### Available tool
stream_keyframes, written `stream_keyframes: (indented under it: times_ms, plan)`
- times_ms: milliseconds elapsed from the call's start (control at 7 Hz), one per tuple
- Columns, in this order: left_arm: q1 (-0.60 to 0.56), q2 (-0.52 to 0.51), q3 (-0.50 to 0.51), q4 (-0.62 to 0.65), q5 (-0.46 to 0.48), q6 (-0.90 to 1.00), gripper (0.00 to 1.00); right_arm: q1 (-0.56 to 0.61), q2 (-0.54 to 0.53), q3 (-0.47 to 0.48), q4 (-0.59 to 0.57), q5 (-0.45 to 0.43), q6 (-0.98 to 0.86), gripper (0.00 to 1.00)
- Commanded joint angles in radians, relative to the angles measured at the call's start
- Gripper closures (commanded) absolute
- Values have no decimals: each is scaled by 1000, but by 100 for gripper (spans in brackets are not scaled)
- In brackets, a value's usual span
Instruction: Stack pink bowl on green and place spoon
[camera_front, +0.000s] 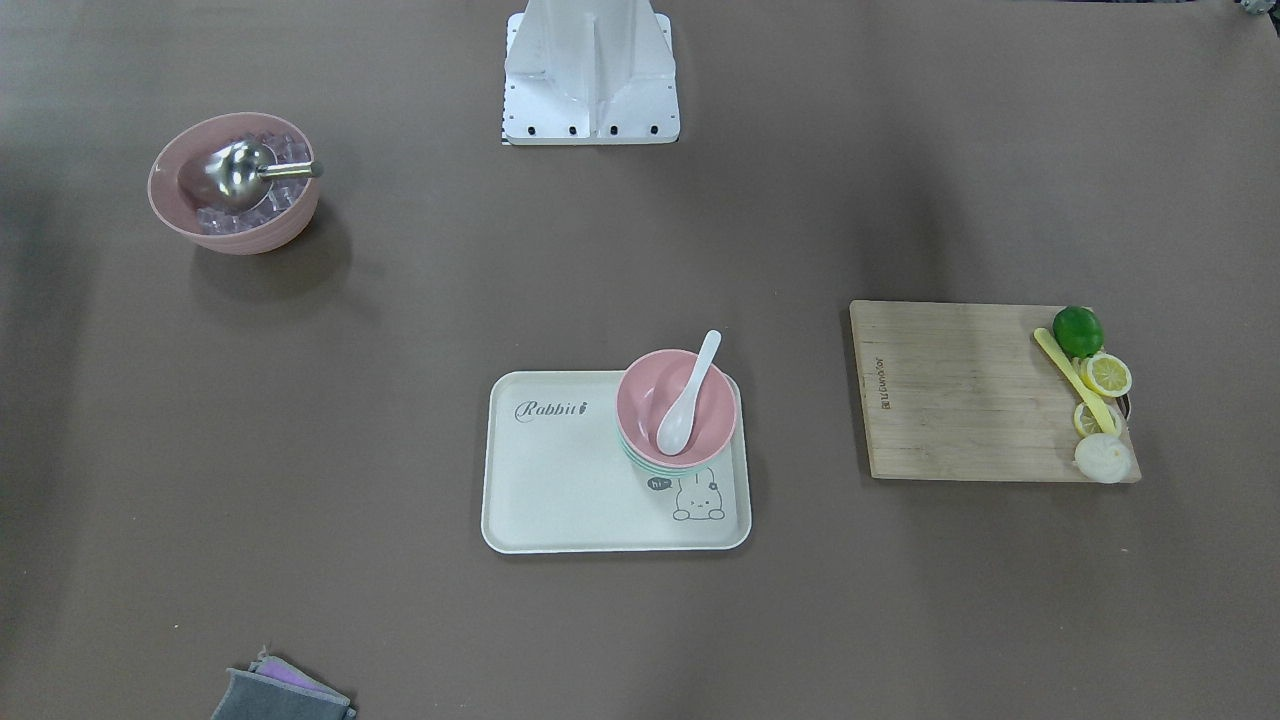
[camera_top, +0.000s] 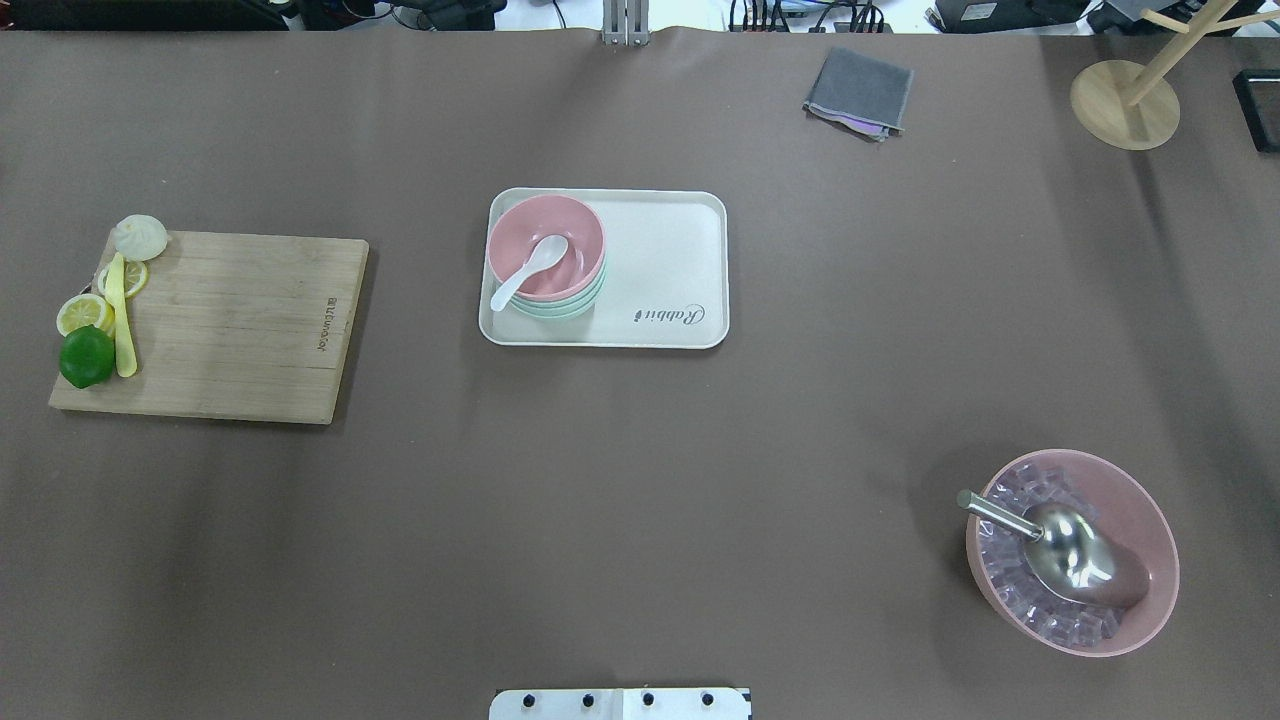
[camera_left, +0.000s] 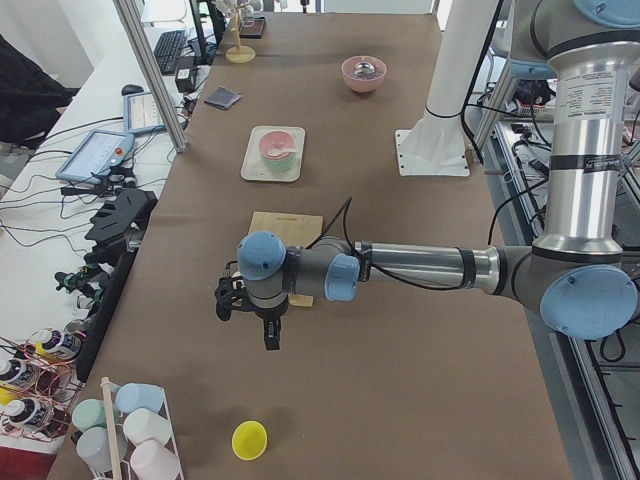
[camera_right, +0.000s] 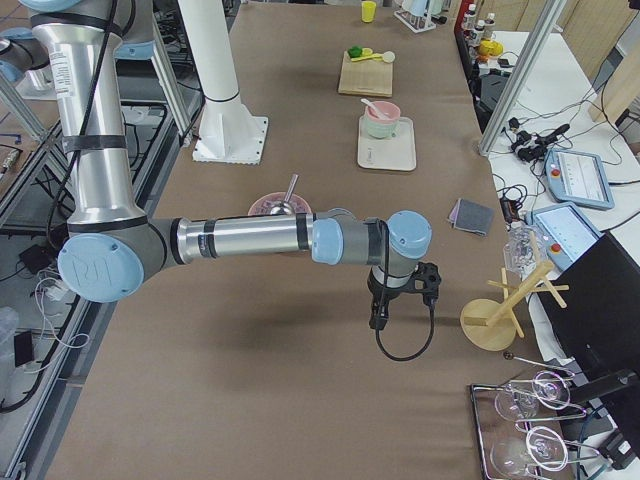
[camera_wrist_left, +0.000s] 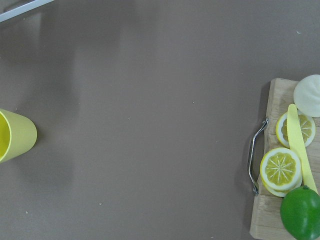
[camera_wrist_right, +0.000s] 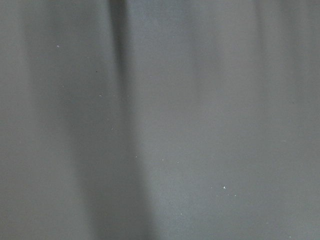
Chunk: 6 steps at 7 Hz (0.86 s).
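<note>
One white spoon (camera_front: 688, 395), one cream tray (camera_front: 560, 480)

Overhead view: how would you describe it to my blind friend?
A pink bowl with a spoon in it sits stacked on a green bowl, on a tray mid-table. A board with a lime and lemon slices lies at left; a big bowl of ice with a scoop at lower right.
</note>
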<state>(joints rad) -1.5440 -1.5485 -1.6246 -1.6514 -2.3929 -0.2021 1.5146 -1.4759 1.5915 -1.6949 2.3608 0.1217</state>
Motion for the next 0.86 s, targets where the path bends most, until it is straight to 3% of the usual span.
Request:
stream_keyframes:
  times_ms: [0, 714]
  plan:
    - [1, -2, 2, -2, -3, 0, 2, -1, 0, -8, 15, 0, 1, 0]
    - [1, -7, 0, -1, -6, 0, 2, -1, 0, -2, 15, 11, 3, 0]
